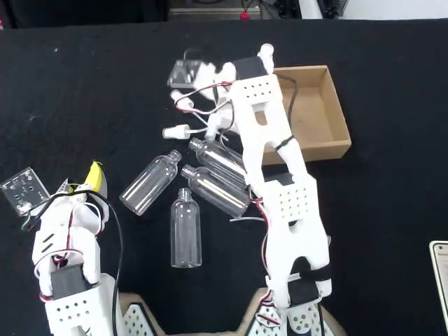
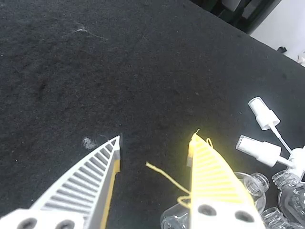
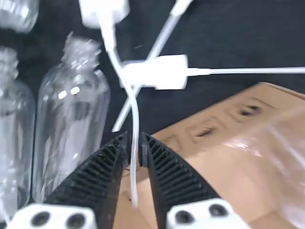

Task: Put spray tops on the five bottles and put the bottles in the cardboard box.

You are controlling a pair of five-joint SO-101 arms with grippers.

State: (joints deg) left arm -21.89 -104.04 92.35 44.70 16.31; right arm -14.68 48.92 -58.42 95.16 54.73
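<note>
Several clear bottles without tops lie mid-table, among them one nearest the front and one to its left. Loose white spray tops lie behind them. My right gripper is shut on the thin tube of a spray top, held at the left wall of the cardboard box, with a bottle to its left. The right arm stretches to the box. My left gripper, with one white and one yellow finger, stands open over bare cloth at the front left.
A second spray top lies across the cloth by the box, its tube pointing away. Two more spray tops and bottle necks lie to the right of the left gripper. A white object sits at the right table edge.
</note>
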